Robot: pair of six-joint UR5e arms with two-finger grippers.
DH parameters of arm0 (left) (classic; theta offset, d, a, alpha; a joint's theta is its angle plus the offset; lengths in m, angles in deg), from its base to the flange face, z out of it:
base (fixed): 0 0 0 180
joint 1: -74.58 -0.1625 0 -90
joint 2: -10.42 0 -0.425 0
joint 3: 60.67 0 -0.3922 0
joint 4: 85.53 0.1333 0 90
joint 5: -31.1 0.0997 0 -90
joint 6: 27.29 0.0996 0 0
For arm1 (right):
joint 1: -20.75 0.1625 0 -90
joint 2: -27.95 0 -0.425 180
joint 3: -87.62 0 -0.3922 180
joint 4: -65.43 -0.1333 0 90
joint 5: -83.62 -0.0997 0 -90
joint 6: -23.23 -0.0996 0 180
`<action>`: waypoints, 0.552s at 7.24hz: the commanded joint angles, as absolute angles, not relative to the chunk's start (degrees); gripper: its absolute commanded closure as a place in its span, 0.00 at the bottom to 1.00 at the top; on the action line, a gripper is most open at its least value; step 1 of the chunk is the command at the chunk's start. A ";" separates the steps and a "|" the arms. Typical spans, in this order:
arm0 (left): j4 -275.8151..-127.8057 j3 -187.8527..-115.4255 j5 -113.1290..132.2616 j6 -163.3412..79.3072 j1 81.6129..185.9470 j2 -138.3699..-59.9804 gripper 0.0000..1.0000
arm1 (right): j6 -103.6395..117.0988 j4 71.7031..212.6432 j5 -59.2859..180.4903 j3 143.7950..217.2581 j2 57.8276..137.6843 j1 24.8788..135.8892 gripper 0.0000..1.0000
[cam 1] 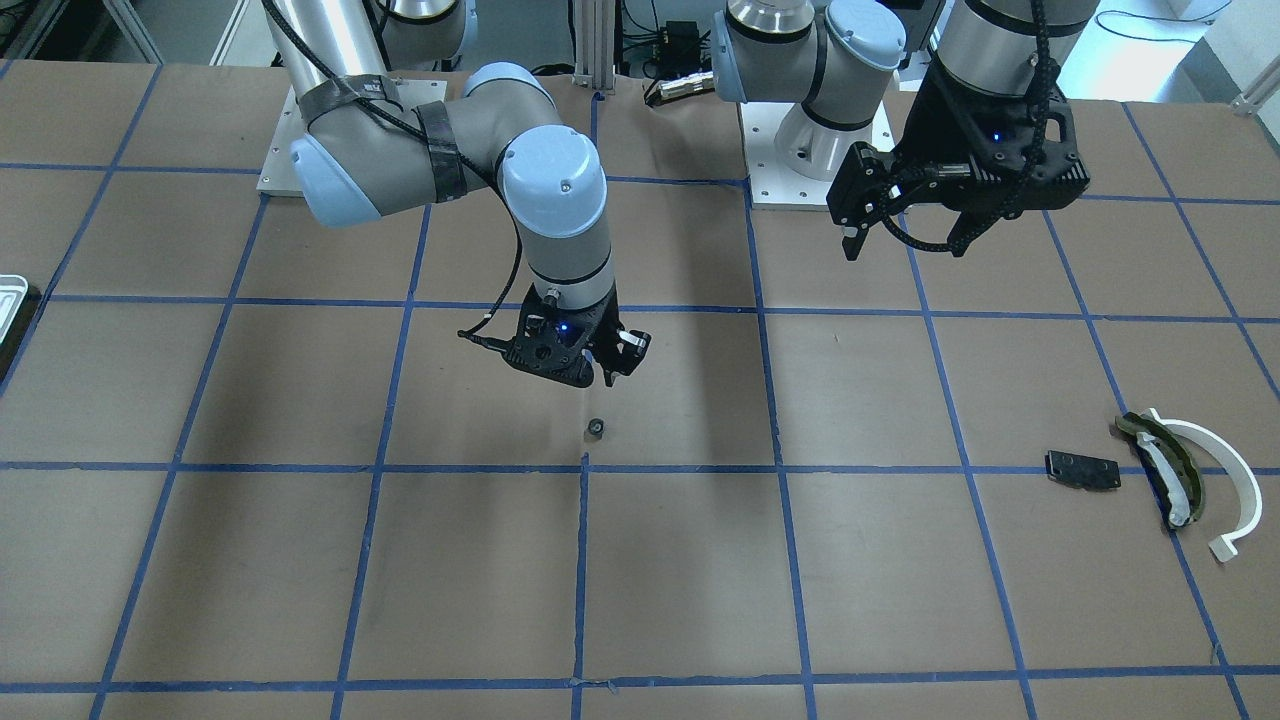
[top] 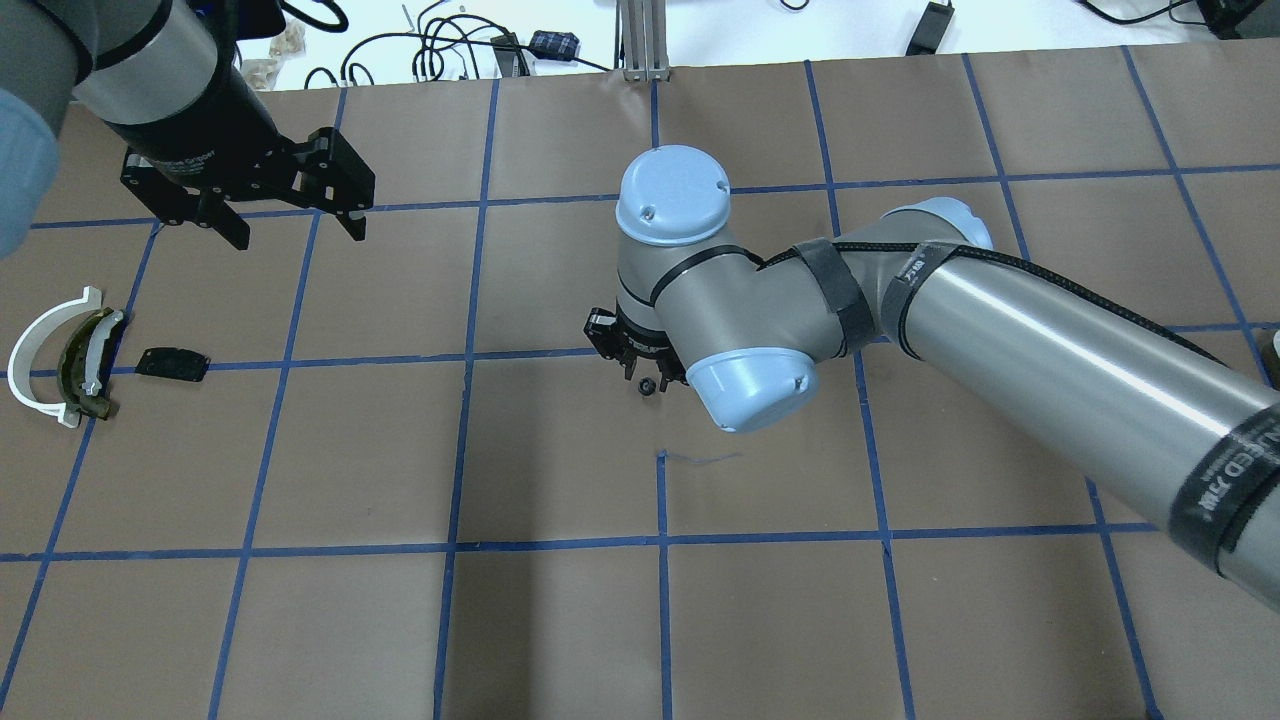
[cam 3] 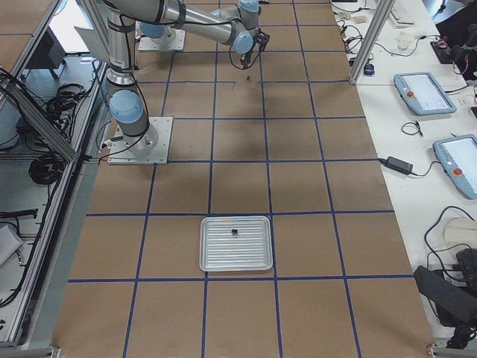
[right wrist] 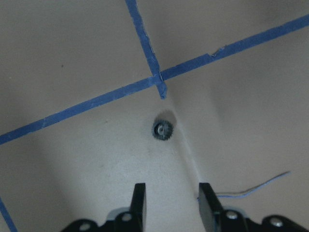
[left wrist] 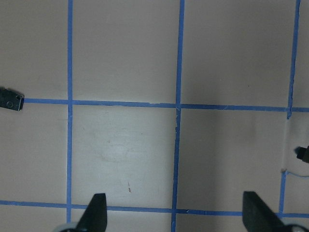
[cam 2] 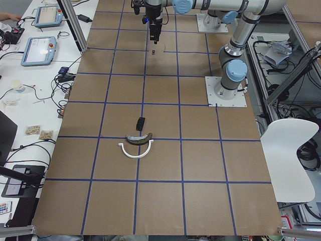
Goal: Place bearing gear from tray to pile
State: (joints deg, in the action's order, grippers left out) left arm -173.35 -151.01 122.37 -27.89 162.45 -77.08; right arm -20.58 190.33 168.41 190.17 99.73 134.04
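Beneath right gripper, jaws parted, empty: bearing gear lying flat, bore upward; left gripper spread.

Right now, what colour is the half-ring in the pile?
The half-ring is white, clearest in the front-facing view.

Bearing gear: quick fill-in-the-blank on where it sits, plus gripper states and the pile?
1. The bearing gear lies on the ____, outside the tray.
2. The right gripper hovers just above the bearing gear with its jaws ____.
3. The pile lies on the robot's ____ side.
4. The left gripper is open and holds ____.

Missing words: table; open; left; nothing
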 commanded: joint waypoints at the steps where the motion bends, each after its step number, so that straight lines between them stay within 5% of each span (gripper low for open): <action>1: -173.85 -150.84 122.68 -26.24 162.30 -76.60 0.00 | -18.62 187.53 165.82 189.49 105.08 128.11 0.00; 4: -172.81 -151.55 118.82 -35.01 165.18 -79.74 0.00 | 11.61 166.20 168.40 189.13 117.91 110.73 0.00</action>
